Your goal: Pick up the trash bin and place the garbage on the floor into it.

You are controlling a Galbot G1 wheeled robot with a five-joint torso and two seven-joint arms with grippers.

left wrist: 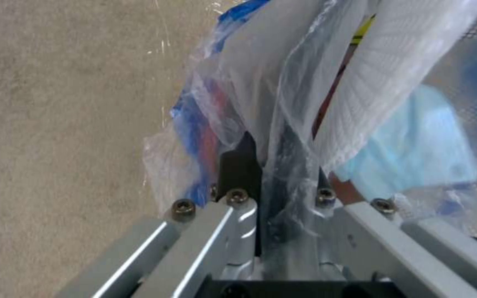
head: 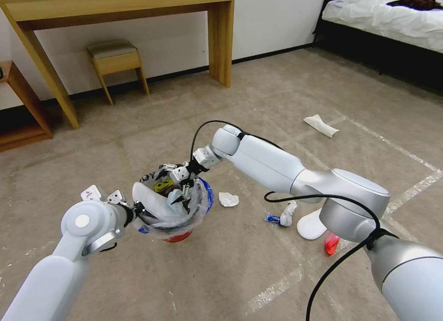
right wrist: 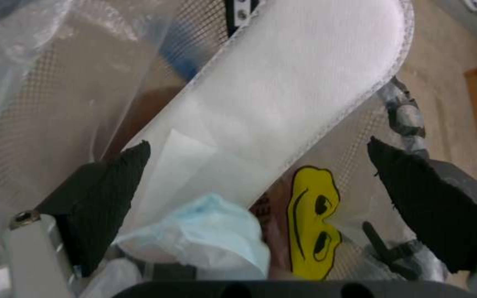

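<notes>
Floor [head: 258, 81]: beige-brown short carpet, crossed by shiny clear tape lines at right. A wooden desk [head: 138, 7] and small stool [head: 117, 58] stand against the far white wall; a bed with white bedding [head: 387, 16] sits far right.

Trash bin [head: 177, 210]: red, bag-lined, at near centre-left, yellow smiley sticker [right wrist: 310, 223] inside. A white slipper [right wrist: 283, 103] leans within it, with pale blue material over its lower end.

Left gripper [left wrist: 271, 182]: clamped tight on the bin's near-left rim, bag plastic pinched between its fingers.

Right gripper [right wrist: 261, 182]: over the bin mouth, jaws spread wide, nothing held.

Garbage on carpet: crumpled paper [head: 228, 199] just right of the bin, another slipper [head: 320, 125] far right, red wrapper [head: 331, 243] near right.
</notes>
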